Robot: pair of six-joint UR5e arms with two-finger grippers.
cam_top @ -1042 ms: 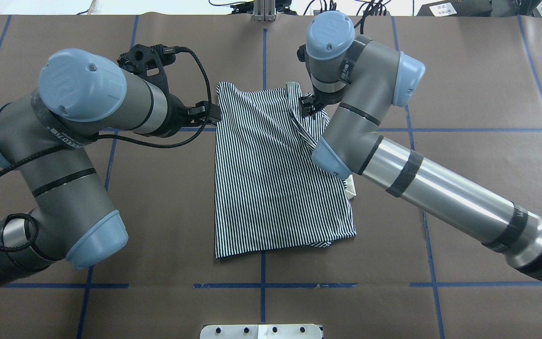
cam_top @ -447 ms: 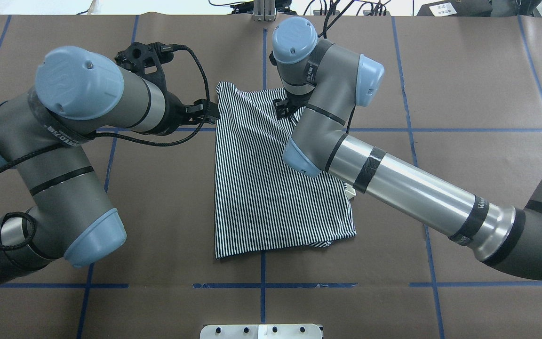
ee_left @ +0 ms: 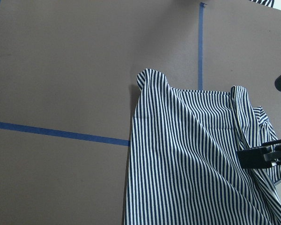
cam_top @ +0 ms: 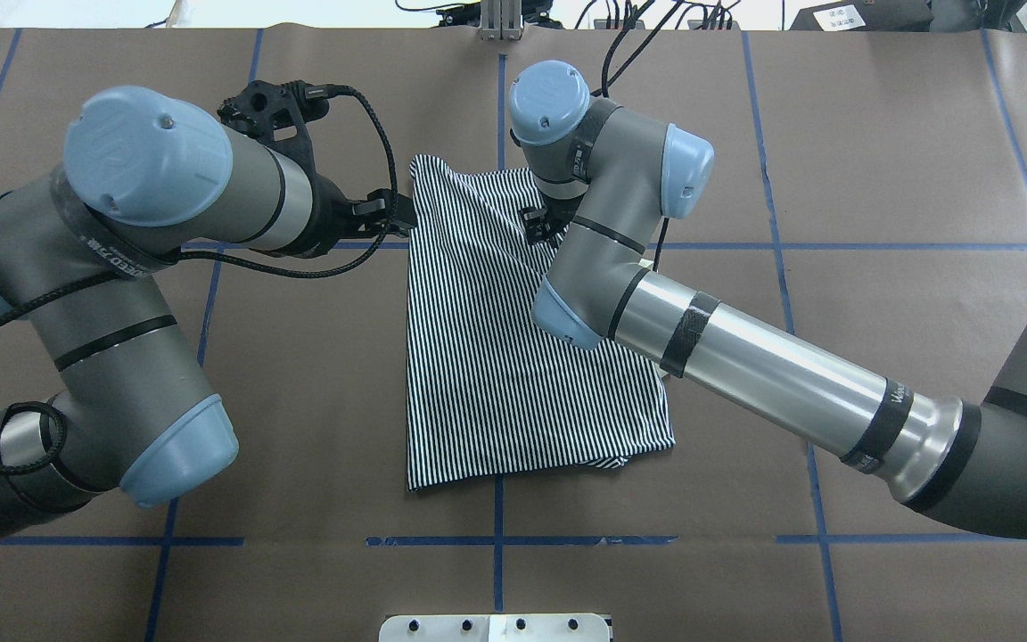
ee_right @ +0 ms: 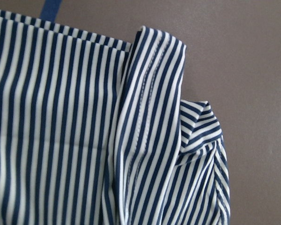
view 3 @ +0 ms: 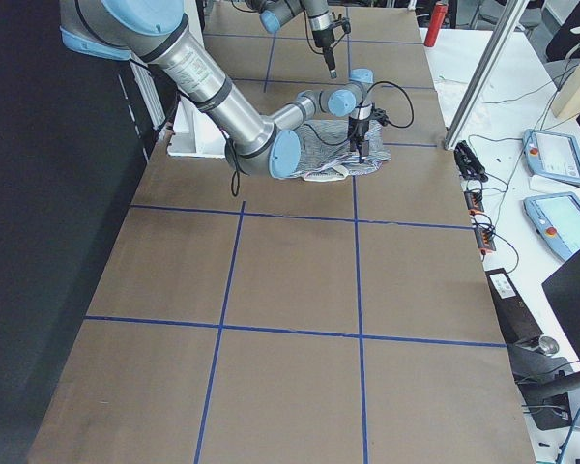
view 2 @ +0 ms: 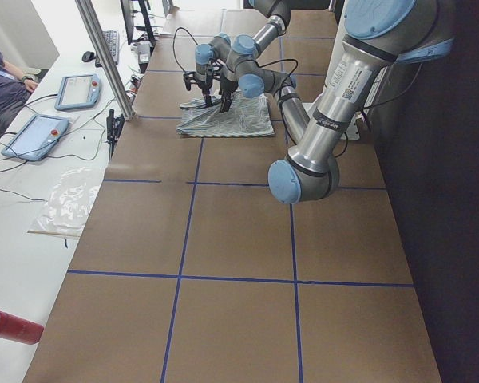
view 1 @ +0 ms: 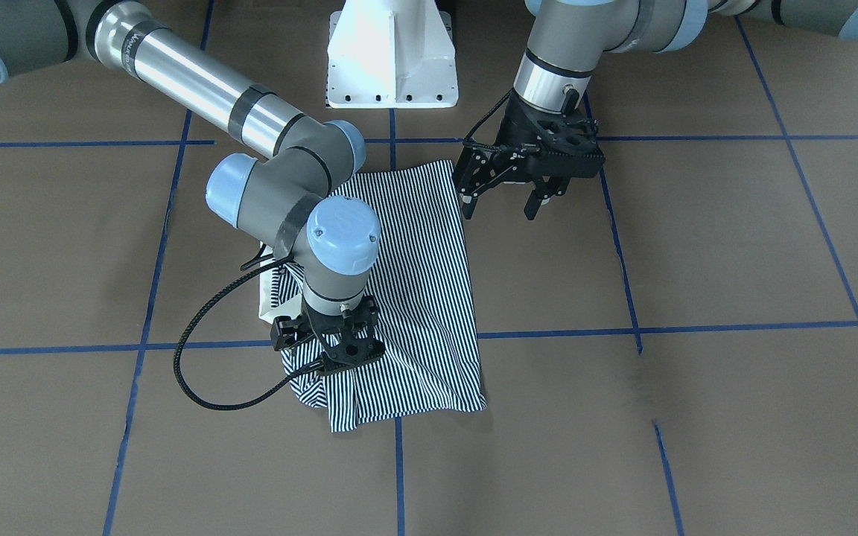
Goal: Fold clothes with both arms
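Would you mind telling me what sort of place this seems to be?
Probably a robotics lab: a table with a blue tape grid, a left arm and right arm, teach pendants on a side bench.

Partial lettering, perhaps "EED P1", on left arm's band point(cam_top: 112, 257).

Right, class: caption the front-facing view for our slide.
Right end effector low over the striped polo shirt; left end effector open beside its edge.

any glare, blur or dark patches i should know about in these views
Overhead exterior: glare streak on the right arm, along its silver tube. Right wrist-mounted: polo shirt stitching sharp, evenly lit. Exterior left: the view's right side falls into deep shadow.
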